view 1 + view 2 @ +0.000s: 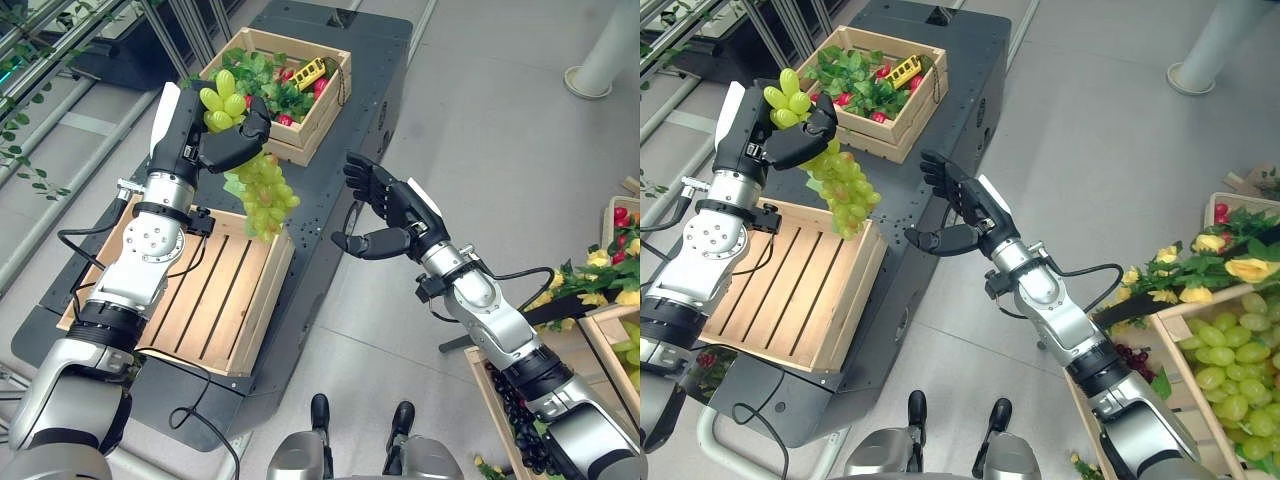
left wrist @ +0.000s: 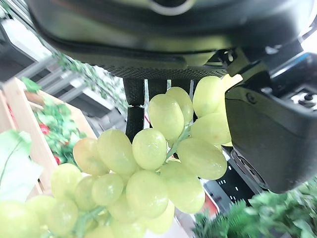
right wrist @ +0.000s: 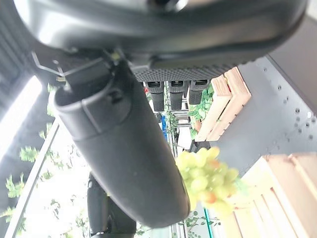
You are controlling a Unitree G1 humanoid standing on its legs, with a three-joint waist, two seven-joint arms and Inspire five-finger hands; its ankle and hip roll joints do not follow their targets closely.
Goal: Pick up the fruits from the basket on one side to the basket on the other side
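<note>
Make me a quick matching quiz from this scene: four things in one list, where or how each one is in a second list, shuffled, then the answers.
1. left hand
2. right hand
3. slatted crate
4. far crate

A. holds leaves and red fruit
B. open, holding nothing
C. shut on the green grapes
D. nothing inside, under the hanging bunch

Pairs: 1-C, 2-B, 3-D, 4-A

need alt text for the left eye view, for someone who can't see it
The robot's left hand grips a bunch of green grapes, holding it in the air above the far corner of an empty wooden crate on a dark cart. Its right hand hovers open beside the cart, holding nothing. Further along the cart, another crate holds leaves and fruit.
</note>
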